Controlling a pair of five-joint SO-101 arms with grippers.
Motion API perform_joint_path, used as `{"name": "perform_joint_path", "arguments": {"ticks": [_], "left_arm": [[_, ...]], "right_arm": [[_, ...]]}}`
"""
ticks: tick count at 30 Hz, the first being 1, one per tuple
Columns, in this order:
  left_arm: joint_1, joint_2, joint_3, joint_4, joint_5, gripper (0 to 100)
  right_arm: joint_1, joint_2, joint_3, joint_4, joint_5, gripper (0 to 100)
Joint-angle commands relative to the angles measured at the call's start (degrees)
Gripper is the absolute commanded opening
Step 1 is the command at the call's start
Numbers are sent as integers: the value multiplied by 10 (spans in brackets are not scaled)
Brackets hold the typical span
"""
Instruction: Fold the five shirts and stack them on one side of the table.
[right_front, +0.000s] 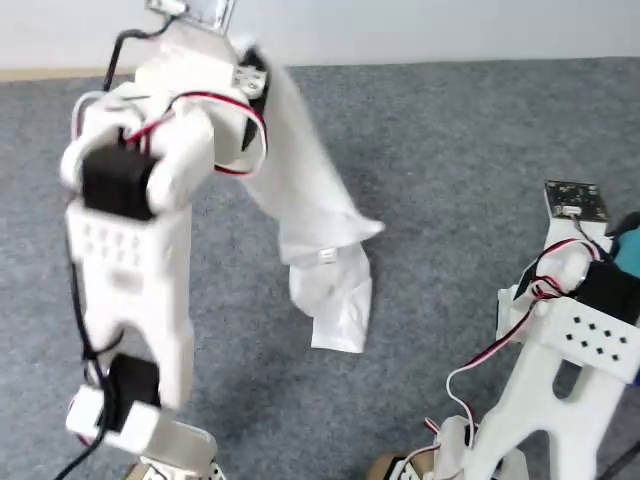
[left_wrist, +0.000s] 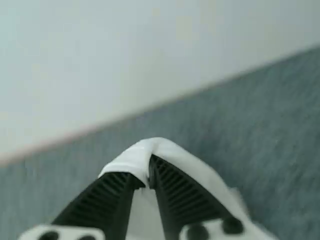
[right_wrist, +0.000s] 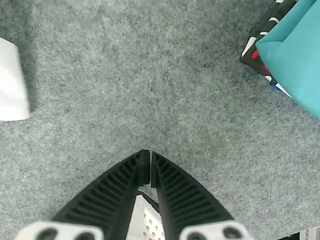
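Left arm (right_front: 130, 250): raised, stretched forward.
Left gripper (left_wrist: 149, 161): held high, fingers pinched on a fold of white shirt (left_wrist: 167, 150).
Right arm (right_front: 565, 340): low, bent.
Right gripper (right_wrist: 150, 155): pointing down, fingertips touching, nothing between them.

The table cover (right_front: 450, 150) is grey, felt-like carpet, matt, coarse and fibrous. The white shirt (right_front: 315, 215) is thin, smooth cloth with soft folds and a faint sheen. The left arm shell (right_front: 130, 260) is white moulded plastic, smooth and semi-matt; its servo housing (right_front: 115, 180) is matt black plastic. The left gripper (left_wrist: 148, 162) and right gripper (right_wrist: 150, 156) have black plastic fingers with finely ribbed faces. The wires (right_front: 225, 110) carry glossy red insulation. The teal item (right_wrist: 295, 50) looks like smooth, matt cloth.
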Motion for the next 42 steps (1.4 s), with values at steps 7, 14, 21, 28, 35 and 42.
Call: {"name": "perform_joint_path", "arguments": {"ticks": [7, 14, 21, 28, 35, 42], "left_arm": [[-230, 125, 96, 62, 1, 5], [-374, 189, 95, 49, -47, 8], [-449, 207, 95, 47, -94, 129], [-454, 202, 74, 78, -132, 176], [-479, 179, 6, 103, -127, 175], [-511, 136, 27, 103, -127, 175]], "right_arm": [[-131, -12, -2, 22, -8, 9], [-257, -8, -2, -4, -4, 10], [-418, 92, -20, 0, -7, 11], [-587, 205, -119, 22, -9, 148], [-650, 327, -170, 11, -24, 221], [-658, 423, -196, -30, -26, 221]]}}
